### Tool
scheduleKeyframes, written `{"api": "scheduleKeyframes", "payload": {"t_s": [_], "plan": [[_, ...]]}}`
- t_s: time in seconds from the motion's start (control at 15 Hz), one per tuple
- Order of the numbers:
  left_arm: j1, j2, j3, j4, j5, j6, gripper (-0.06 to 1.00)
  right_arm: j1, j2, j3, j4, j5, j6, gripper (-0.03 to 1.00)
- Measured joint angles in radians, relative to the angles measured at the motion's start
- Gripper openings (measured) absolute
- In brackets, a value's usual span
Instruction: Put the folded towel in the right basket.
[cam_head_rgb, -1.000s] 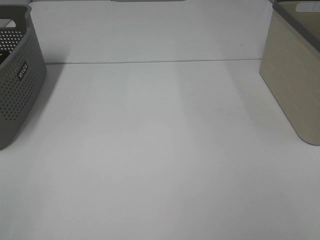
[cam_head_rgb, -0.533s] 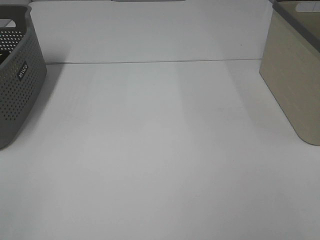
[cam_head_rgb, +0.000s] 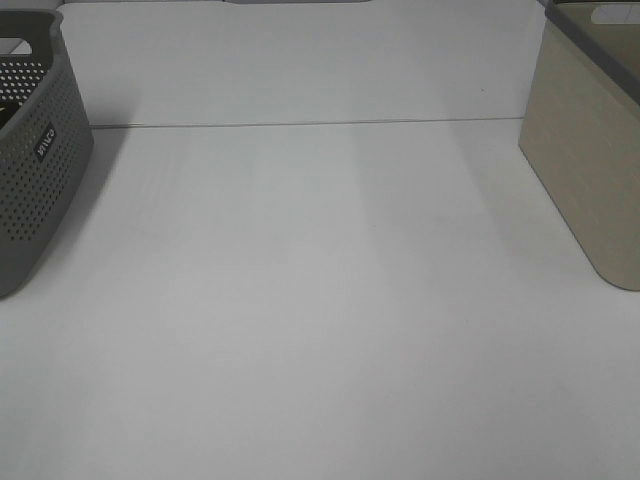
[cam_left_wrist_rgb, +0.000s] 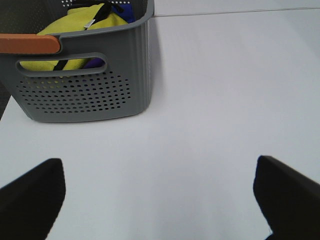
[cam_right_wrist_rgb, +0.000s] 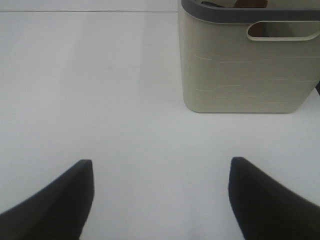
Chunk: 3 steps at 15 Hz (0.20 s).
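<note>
Item 1, folded towel: not on open bench (cam_head_rgb: 330, 300) in any view. You can't give its bearing, long axis or look. Yellow and blue/purple cloth (cam_left_wrist_rgb: 82, 22) w/ a dark strap sits in the grey perforated basket (cam_left_wrist_rgb: 85, 90); can't tell if that's the towel or if it's folded.

Item 2, right basket (cam_head_rgb: 590, 150): beige, solid-walled, grey rim, far right of bench. Right wrist view shows its handle slot; a brown patch shows inside, contents otherwise hidden.

Item 3, left hand (cam_left_wrist_rgb: 160, 197): fingers wide apart, nothing between, low over bare bench, grey basket just ahead. Nearer arm if the cloth is your target.

Item 4, right hand (cam_right_wrist_rgb: 160, 197): fingers wide apart, holding nothing, beige basket ahead and off to one side.

Judgement: task either not begun or towel already in; pics don't settle it.
</note>
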Motion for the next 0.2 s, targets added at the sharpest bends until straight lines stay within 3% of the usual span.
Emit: {"api": "scheduleKeyframes", "payload": {"t_s": [0.2], "plan": [[0.000, 0.000, 0.000, 0.000, 0.000, 0.000, 0.97, 0.000, 0.000, 0.000, 0.000, 0.000, 0.000, 0.71]]}}
